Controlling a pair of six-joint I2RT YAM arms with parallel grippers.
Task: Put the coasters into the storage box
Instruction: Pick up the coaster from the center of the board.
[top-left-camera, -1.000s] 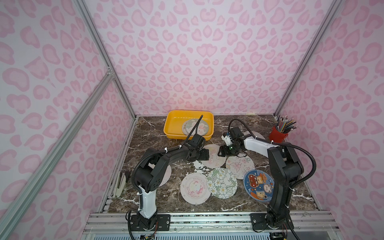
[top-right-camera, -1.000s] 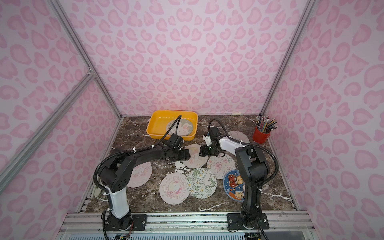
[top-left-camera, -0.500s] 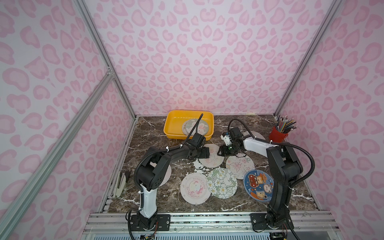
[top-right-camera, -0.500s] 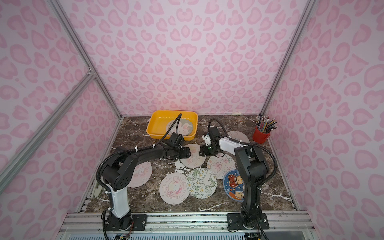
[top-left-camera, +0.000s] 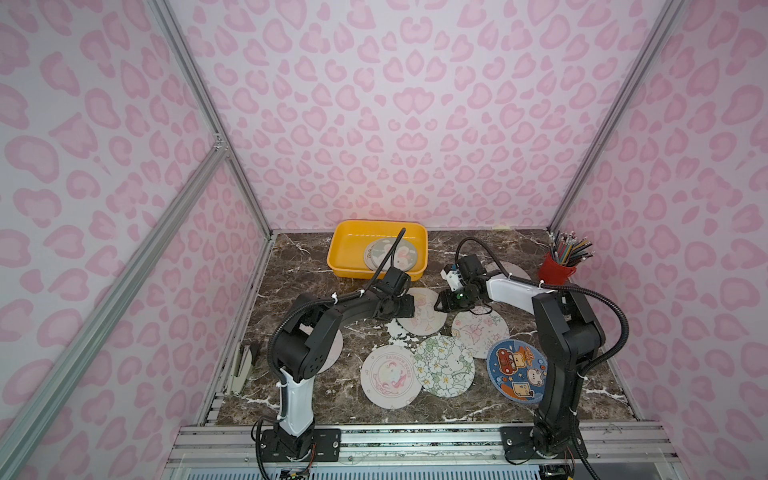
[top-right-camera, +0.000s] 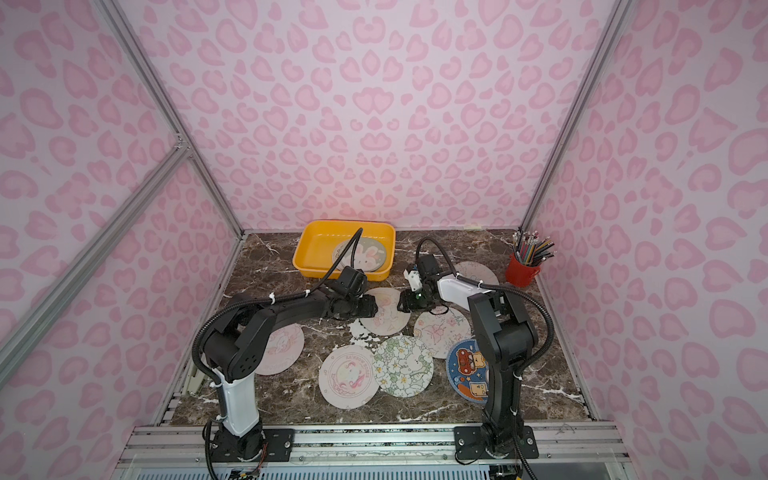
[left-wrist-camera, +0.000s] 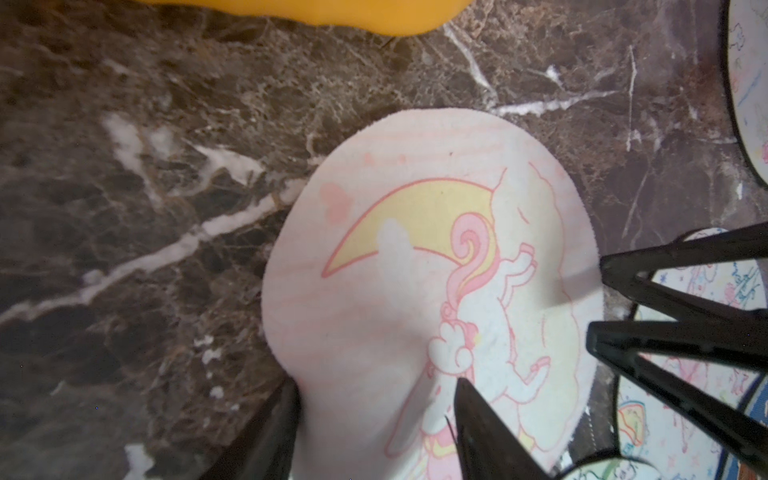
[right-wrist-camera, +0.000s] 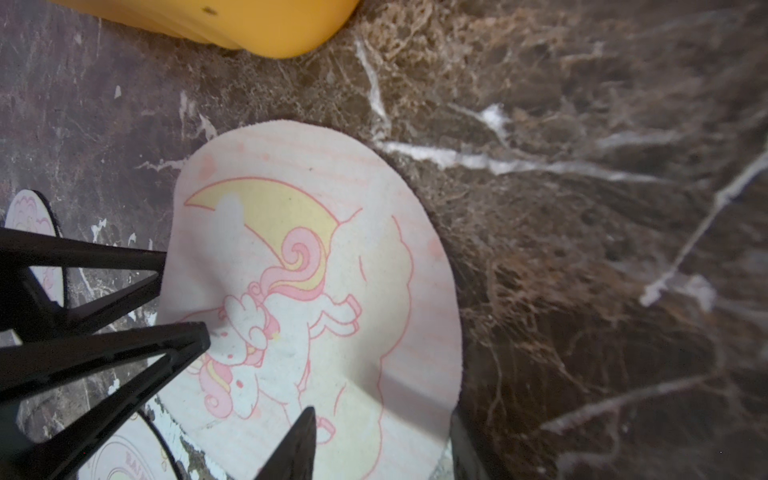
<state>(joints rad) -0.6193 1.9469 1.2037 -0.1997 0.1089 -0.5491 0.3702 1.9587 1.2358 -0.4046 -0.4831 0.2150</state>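
The fingers (left-wrist-camera: 478, 432) of the left gripper (left-wrist-camera: 374, 386) were pinched on one edge of the unicorn coaster (left-wrist-camera: 415, 270). One tip pressed on its printed face and the other against its rim, and the soft disc was puckered between them. The right gripper (right-wrist-camera: 382, 415) grasped the opposite edge in the same way, its tips facing the left one's across the picture. We judged that the coaster was held from both sides because it was thin and lay flat on the marble table (top-left-camera: 299, 266), so squeezing it into a ridge gave the fingers something to bite on. We could not tell whether it was clear of the table. It sat just in front of the yellow box (top-left-camera: 353, 249), near enough for a short carry. Two coasters (top-left-camera: 390, 254) already lay overlapping in the box, toward the end nearer the right arm, which left bare floor for more. Five others lay on the table closer to the arms' bases, among them the green flowered one (top-left-camera: 444, 365) and the dark blue one (top-left-camera: 515, 372), while the red pencil cup (top-left-camera: 557, 272) stood well apart in the far corner, out of the way
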